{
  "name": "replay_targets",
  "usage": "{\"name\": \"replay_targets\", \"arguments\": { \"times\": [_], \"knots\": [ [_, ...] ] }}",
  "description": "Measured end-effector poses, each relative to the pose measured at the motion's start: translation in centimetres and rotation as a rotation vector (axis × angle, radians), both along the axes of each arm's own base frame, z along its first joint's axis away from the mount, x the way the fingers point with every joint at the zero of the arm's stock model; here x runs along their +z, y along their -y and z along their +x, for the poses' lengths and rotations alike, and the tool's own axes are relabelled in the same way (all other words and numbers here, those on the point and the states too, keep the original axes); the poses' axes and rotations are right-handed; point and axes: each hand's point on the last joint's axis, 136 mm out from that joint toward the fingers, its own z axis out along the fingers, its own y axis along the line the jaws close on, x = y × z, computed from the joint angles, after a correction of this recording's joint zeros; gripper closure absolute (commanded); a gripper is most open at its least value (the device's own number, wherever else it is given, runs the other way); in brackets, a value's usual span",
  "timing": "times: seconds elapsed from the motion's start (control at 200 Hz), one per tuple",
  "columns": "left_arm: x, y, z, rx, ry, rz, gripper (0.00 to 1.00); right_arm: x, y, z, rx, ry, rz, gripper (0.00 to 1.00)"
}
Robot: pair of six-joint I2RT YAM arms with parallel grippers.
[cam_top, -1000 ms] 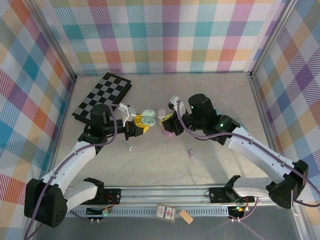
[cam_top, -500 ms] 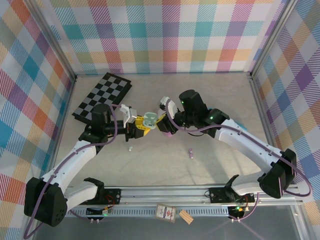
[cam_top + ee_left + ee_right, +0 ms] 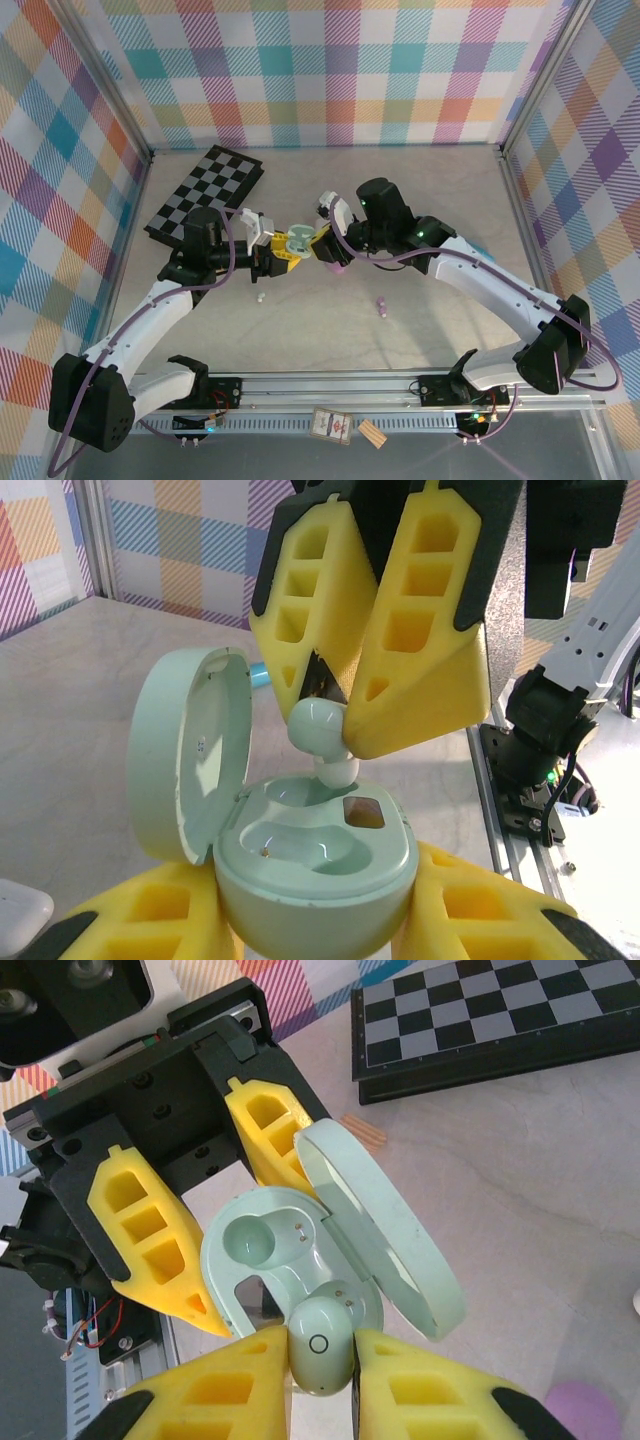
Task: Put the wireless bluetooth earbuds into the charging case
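**Seating one earbud in the open case**
The right gripper (image 3: 320,1352) pinches a pale green earbud (image 3: 320,1345), its stem at one of two empty wells in the green case (image 3: 330,855). The left gripper (image 3: 315,925) clamps that case, lid open. Next, I judge: press straight down, then release. On the table (image 3: 330,345) lie one white earbud (image 3: 261,297) and two purple earbuds (image 3: 381,305).

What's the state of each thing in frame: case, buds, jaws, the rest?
pale green charging case: lid open, held off the table
left gripper: jaws shut on the case
pale green earbud: at one socket, not seated
right gripper: jaws shut on that earbud
other socket: empty
white earbud: loose on table
two purple earbuds: loose on table
chessboard: flat on table
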Motion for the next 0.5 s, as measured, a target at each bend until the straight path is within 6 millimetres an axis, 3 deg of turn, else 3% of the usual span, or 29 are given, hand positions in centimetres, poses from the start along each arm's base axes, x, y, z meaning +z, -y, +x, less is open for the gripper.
{"name": "replay_targets", "arguments": {
  "times": [0.5],
  "knots": [
    [0.27, 0.12, -0.03, -0.003, 0.007, -0.002, 0.67, -0.46, -0.29, 0.01, 0.007, -0.019, -0.002, 0.72]
  ]
}}
